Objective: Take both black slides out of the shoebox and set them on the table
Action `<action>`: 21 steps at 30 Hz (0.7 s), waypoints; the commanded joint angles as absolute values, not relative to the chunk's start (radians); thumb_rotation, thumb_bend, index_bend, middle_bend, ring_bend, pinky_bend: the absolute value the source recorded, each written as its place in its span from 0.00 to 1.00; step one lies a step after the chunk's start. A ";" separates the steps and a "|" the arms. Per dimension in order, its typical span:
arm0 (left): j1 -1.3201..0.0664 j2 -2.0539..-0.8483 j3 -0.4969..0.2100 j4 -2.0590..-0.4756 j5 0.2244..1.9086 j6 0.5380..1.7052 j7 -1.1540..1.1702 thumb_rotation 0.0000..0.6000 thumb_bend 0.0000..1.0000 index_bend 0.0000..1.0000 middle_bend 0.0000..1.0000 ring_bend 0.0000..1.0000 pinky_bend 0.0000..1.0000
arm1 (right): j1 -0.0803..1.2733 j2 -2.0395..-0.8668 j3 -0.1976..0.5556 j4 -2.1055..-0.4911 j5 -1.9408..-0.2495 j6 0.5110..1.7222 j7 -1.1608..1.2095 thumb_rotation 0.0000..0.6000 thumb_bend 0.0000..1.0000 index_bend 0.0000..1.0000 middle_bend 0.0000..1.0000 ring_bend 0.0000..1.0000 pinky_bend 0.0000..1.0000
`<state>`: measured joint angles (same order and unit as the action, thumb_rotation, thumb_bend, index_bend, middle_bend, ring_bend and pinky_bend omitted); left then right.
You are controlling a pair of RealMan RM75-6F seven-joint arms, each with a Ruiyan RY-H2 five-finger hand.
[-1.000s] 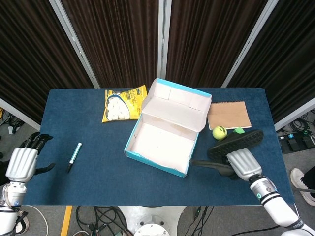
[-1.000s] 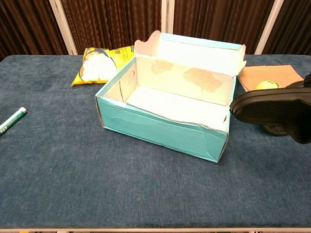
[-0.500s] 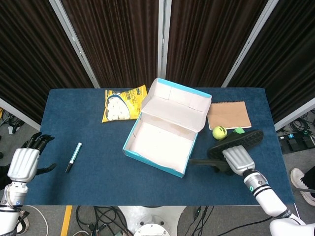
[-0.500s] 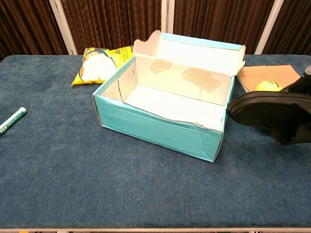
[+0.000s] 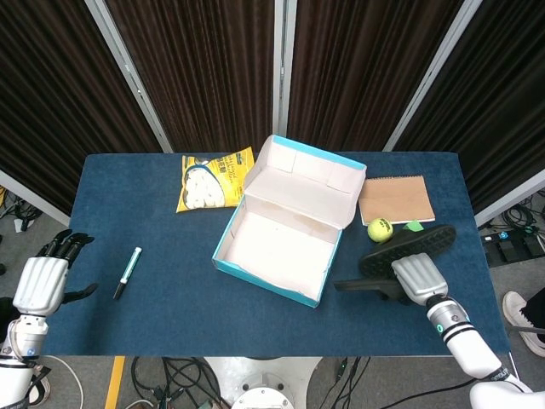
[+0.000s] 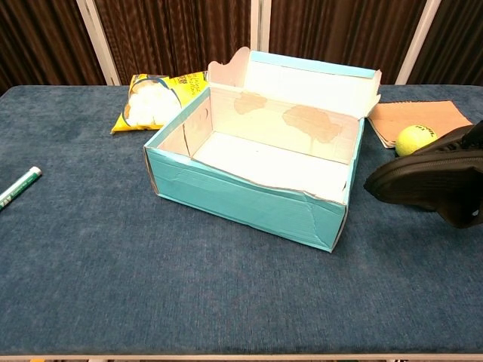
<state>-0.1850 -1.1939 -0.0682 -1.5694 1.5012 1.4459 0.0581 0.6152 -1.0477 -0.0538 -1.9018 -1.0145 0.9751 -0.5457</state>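
While the right hand grips one black slide low over the table, likely to set it down, the second slide lies just beyond it; the emptied shoebox stands to its left, and the left hand waits open, far off.

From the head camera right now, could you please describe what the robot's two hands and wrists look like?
The left hand and right hand both have ribbed silver-grey backs and black fingers. The right wrist is white with black bands and a small teal ring light; the left wrist is white too.
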 commanded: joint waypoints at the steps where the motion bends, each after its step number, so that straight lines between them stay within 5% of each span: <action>1: -0.184 -1.194 -0.068 -1.569 1.500 1.447 0.058 1.00 0.07 0.23 0.20 0.11 0.32 | 0.617 -1.049 -0.054 -1.903 -1.010 0.975 -0.556 1.00 0.20 0.55 0.53 0.44 0.62; 9: -0.184 -1.196 -0.067 -1.564 1.498 1.444 0.053 1.00 0.07 0.23 0.20 0.11 0.32 | 0.627 -1.072 -0.051 -1.897 -1.000 0.975 -0.591 1.00 0.10 0.43 0.43 0.34 0.52; 16: -0.182 -1.196 -0.068 -1.558 1.496 1.447 0.046 1.00 0.07 0.23 0.20 0.11 0.32 | 0.618 -1.075 -0.039 -1.888 -1.052 0.977 -0.539 1.00 0.00 0.08 0.16 0.02 0.16; 21: -0.183 -1.196 -0.067 -1.559 1.500 1.449 0.045 1.00 0.07 0.23 0.20 0.11 0.32 | 0.601 -1.075 -0.024 -1.881 -1.115 1.001 -0.481 1.00 0.00 0.00 0.02 0.00 0.01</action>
<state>-0.1826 -1.1957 -0.0669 -1.5593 1.5001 1.4494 0.0449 0.6081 -1.0749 -0.0299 -1.8843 -1.0997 0.9914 -0.4931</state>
